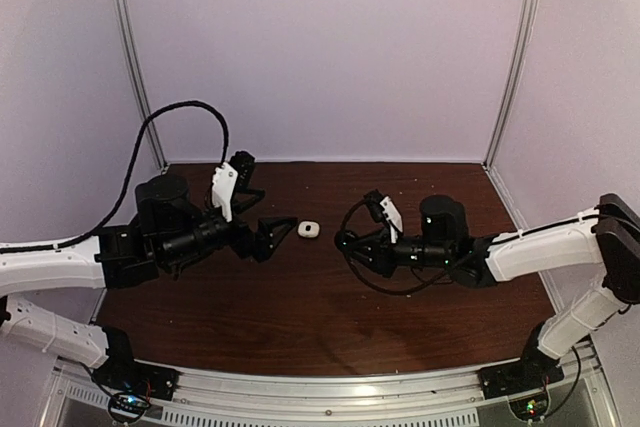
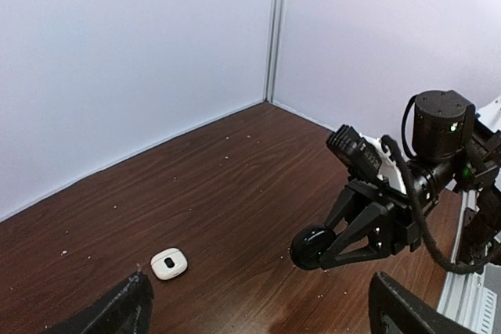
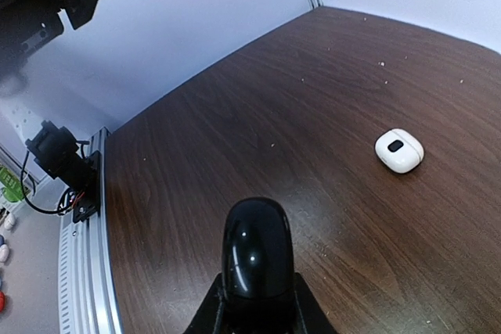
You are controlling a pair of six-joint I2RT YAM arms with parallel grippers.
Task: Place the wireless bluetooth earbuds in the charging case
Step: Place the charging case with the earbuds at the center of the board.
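white charging case [image 1: 308, 229] lies flat on the dark wood counter [image 1: 330, 327], lid down, out in the middle between the two arms. a small dark oval sits on its top face; can't tell from here whether that is a mark or something resting on it. no loose earbud i can pick out with any certainty.

left claw [image 2: 259, 275] released, fingers spread wide and high over the counter. the white case sits well below the tip of one finger [image 2: 125, 307], apart from it, not between the fingers.

right claw [image 1: 347, 241] clenched on a black case [image 3: 258, 252], glossy and rounded, pinched at its lower end and sticking out past the fingertips. it hangs well above the counter, pointing toward the white case, the two cases near but apart.

pale crumbs [image 2: 227, 160] scattered over the wood, mostly toward the back. plain pale walls [image 1: 330, 47] on three sides. a black cable [image 1: 190, 107] loops up behind the left arm.
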